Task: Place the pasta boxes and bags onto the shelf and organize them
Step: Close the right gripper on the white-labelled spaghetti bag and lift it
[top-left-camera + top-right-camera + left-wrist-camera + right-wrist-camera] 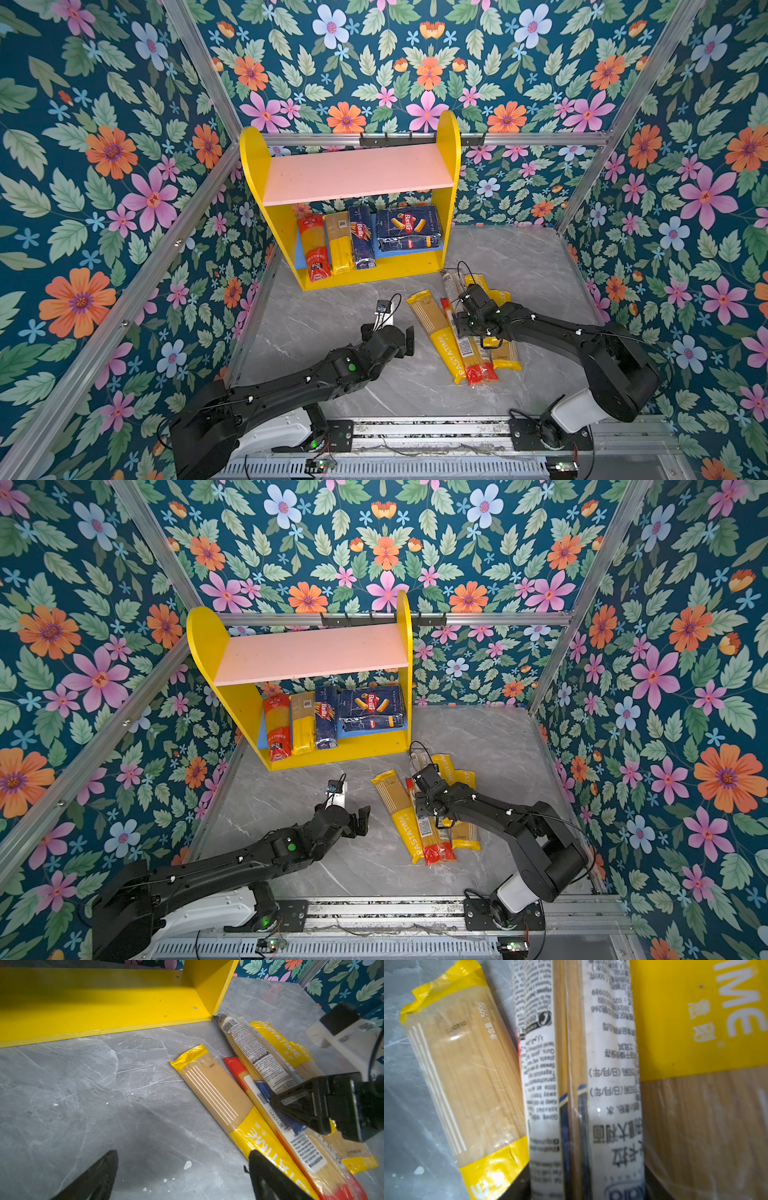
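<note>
The shelf (pixel 451 137) holds both pasta boxes, wide (pixel 409 228) and narrow (pixel 361 239), on its blue lower board beside a red-and-clear bag (pixel 313 245) and a yellow bag (pixel 338 243). Several bags lie in a pile on the table to its right. My right gripper (pixel 586 1180) is down on that pile, its jaws pressed against a clear label-covered bag (pixel 538 1076) and the red-ended bag (pixel 612 1076) lying side by side. A yellow PASTATIME bag (pixel 218 1093) lies just left of them. My left gripper (pixel 182 1153) hovers open over bare table, empty.
The pink upper board (pixel 353 174) carries nothing. Two more yellow bags (pixel 505 353) lie under and right of the right gripper. Small white crumbs (pixel 188 1164) dot the grey marble table (pixel 324 324). Floral walls and aluminium rails (pixel 582 139) close in the space.
</note>
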`<state>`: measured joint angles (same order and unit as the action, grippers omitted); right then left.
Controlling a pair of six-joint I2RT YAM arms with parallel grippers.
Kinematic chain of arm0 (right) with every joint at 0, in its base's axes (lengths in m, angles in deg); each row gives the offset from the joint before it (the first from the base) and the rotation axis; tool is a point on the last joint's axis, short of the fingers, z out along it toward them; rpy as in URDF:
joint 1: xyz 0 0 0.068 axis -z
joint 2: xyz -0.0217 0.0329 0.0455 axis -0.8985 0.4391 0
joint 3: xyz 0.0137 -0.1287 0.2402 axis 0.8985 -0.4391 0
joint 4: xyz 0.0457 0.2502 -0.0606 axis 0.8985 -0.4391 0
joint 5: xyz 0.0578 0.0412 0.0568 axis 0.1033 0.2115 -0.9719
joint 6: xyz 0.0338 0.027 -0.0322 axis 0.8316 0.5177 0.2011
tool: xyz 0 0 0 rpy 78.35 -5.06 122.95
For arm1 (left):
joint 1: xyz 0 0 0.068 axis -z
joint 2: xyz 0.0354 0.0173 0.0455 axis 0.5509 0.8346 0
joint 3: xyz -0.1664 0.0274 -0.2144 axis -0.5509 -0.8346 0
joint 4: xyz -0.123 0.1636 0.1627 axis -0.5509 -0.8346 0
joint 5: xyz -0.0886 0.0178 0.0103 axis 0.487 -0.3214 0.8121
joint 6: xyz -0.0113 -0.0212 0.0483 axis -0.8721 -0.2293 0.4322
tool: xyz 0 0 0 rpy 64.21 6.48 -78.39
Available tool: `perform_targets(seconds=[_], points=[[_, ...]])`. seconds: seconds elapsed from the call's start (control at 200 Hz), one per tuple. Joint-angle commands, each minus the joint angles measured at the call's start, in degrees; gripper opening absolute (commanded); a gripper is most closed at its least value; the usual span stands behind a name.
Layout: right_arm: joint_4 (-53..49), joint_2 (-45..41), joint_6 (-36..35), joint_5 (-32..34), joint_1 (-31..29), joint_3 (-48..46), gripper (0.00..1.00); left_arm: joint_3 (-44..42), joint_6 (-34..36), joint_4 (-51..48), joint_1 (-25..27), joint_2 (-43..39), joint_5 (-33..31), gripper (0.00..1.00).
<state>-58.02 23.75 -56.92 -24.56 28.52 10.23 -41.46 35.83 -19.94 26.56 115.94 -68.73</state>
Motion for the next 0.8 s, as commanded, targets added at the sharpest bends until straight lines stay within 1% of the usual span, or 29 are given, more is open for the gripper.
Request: perform_targets(seconds=[0.0, 0.14, 0.235, 0.365, 0.48, 0.665, 0.795], points=[[0.03, 1.66, -0.30, -1.23, -0.05, 0.02, 0.62, -0.45, -0.48, -1.61, -0.02, -1.21, -0.97, 1.00], [0.42, 1.25, 0.04, -0.18, -0.07, -0.13, 0.52, -1.17, -1.01, -2.74, 0.03, -3.30, -2.11, 1.00], [-0.10, -1.57, 0.04, 0.13, -0.05, -0.50, 0.44, -1.52, -1.36, -3.80, -0.03, -4.64, -2.98, 1.00], [-2.85, -4.82, -0.56, 0.78, -0.09, 0.23, 0.39, -2.00, -1.41, -4.73, 0.02, -5.97, -4.41, 1.00], [-4.86, -7.22, -1.01, 0.32, -0.13, 0.81, 0.30, -2.44, -1.75, -5.91, 0.00, -6.90, -5.11, 1.00], [-7.77, -12.26, -0.05, -1.20, -0.15, 1.07, 0.27, -3.23, -2.35, -8.23, -0.02, -9.23, -6.07, 1.00], [-10.87, -16.83, 0.20, -1.38, -0.92, 2.00, 0.26, -3.42, -3.91, -11.56, -0.02, -11.36, -8.47, 1.00]])
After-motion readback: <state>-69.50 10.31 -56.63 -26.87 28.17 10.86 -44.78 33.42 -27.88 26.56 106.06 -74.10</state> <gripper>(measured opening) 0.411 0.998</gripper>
